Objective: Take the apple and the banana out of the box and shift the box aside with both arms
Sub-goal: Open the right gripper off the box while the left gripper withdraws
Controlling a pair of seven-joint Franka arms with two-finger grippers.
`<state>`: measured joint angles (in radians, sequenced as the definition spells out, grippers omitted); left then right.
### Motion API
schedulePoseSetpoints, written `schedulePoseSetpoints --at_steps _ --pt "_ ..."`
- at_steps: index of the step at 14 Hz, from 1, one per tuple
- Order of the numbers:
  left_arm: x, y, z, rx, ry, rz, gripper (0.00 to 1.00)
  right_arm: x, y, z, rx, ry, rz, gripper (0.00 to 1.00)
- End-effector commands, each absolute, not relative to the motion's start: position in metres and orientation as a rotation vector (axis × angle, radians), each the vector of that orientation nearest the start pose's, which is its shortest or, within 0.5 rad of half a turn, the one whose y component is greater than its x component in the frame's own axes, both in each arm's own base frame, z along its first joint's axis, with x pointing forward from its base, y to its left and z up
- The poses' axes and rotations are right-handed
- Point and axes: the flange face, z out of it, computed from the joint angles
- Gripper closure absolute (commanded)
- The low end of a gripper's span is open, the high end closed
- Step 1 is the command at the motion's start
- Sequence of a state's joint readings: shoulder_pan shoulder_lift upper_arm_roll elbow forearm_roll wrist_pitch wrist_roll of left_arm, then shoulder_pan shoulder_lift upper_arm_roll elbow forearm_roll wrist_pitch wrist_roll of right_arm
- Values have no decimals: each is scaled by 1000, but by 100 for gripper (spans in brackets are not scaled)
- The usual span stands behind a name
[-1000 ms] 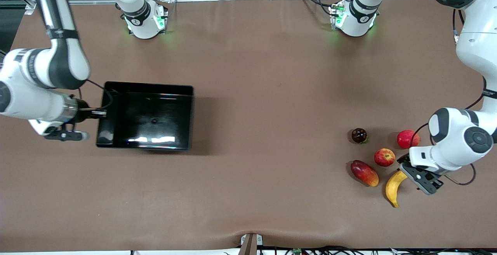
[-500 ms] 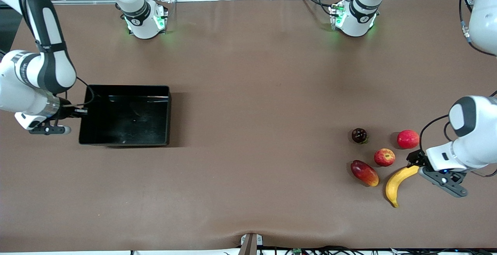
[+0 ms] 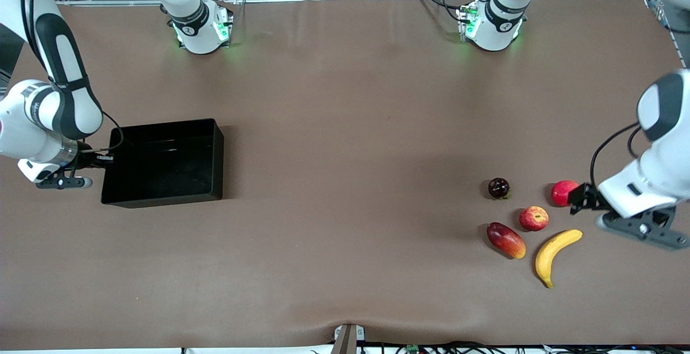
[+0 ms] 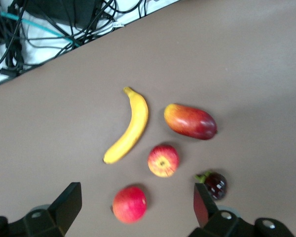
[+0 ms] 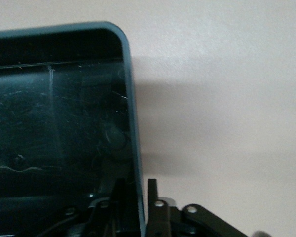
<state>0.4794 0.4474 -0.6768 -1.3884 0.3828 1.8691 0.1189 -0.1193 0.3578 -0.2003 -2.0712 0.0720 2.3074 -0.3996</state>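
Letting go of one short wall of the box (image 3: 161, 162), the right gripper (image 3: 106, 158) has its 2 fingers slightly open around the rim at the end of the bin closest to the right arm's edge of the table. In the right wrist view, 1 finger (image 5: 155, 197) sits outside the box (image 5: 54, 123) wall and the other inside it, parted around the thin edge. The black bin looks slightly tilted, its glossy inside bare, on the brown table (image 3: 345, 127) toward the right arm's end.

Toward the left arm's end of the table lie 5 fruits in a loose cluster. The yellow banana (image 3: 554, 254) lies nearest the front camera, curved, touching nothing. Just beside it is the oblong red-orange mango (image 3: 505, 240). The small red apple (image 3: 533, 217) with yellowish patches sits between them, a little farther from the camera. A second round red fruit (image 3: 563, 192) and a small dark purple fruit (image 3: 498, 187) lie farther still.

The left gripper (image 3: 585, 203) hangs above the table just beside the round red fruit, released and grasping nothing. In the left wrist view its 2 fingertips (image 4: 69, 202) stand wide apart, with the banana (image 4: 129, 126), apple (image 4: 163, 160) and mango (image 4: 190, 121) all visible on the table past them.
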Motion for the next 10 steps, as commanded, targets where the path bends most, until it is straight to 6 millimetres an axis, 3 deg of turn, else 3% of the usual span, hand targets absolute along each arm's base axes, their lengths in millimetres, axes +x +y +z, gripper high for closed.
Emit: schedulePoseSetpoints --at_steps 1,3,6,10 --pt "653 -16 552 -3072 329 -136 0 578 -166 299 -3081 -113 211 0" --pt "634 -19 577 -3097 186 -104 0 602 -148 351 -3048 -172 269 0" --pt "612 -28 605 -3060 142 -72 0 640 -92 430 -3036 -338 173 0" --pt "589 -37 623 -3062 139 -25 0 656 -52 509 -3033 -462 32 0"
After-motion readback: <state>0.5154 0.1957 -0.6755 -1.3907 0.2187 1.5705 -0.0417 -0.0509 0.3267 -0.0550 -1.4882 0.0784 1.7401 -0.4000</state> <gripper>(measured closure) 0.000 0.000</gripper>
